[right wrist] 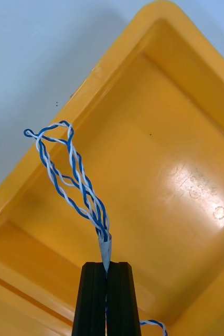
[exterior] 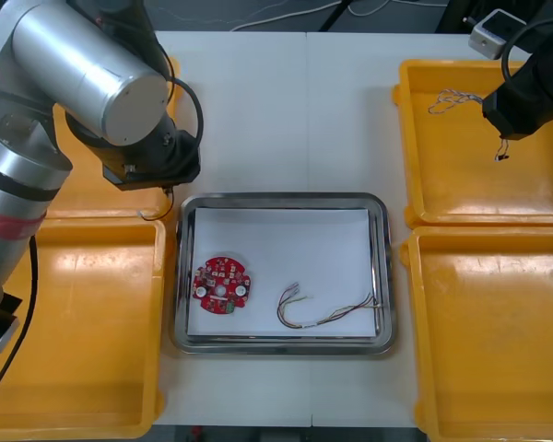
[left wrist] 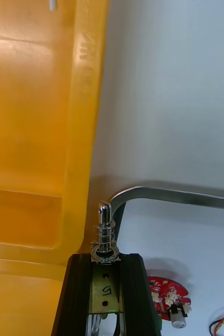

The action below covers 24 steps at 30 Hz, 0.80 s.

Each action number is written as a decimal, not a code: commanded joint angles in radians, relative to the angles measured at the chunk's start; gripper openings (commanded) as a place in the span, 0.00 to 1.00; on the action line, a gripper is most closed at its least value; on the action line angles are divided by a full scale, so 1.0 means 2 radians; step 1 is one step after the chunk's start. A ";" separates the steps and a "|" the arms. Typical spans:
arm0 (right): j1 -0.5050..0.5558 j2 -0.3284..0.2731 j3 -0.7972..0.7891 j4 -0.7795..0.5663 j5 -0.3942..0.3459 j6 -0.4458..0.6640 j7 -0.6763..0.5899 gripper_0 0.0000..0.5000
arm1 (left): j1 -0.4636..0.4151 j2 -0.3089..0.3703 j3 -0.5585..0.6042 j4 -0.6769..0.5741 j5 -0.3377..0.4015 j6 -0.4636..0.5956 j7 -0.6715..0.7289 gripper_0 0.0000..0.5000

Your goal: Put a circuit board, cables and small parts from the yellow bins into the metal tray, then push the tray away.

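My left gripper is shut on a small metal part, a shiny pin with a spring around it. It hangs at the metal tray's far-left corner, beside the left bins' wall. Inside the tray, on its white floor, lie a round red circuit board and a red and yellow cable. My right gripper is over the far right yellow bin, shut on a twisted blue and white cable. The cable trails out from the fingers above the bin floor.
Two yellow bins line the left side and two the right, with the tray between them. Another small metal part lies in the far left bin. A small grey box sits at the table's far right.
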<state>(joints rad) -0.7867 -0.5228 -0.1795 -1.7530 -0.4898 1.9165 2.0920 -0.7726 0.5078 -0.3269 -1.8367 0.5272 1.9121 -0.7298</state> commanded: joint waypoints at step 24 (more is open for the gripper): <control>0.008 -0.024 0.005 -0.018 -0.015 0.002 -0.007 0.00 | 0.070 -0.023 -0.084 -0.060 -0.043 -0.079 0.058 0.00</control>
<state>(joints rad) -0.7745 -0.5350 -0.1795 -1.7530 -0.5107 1.9165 2.0914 -0.6521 0.4850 -0.4668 -1.9204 0.4517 1.7837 -0.7224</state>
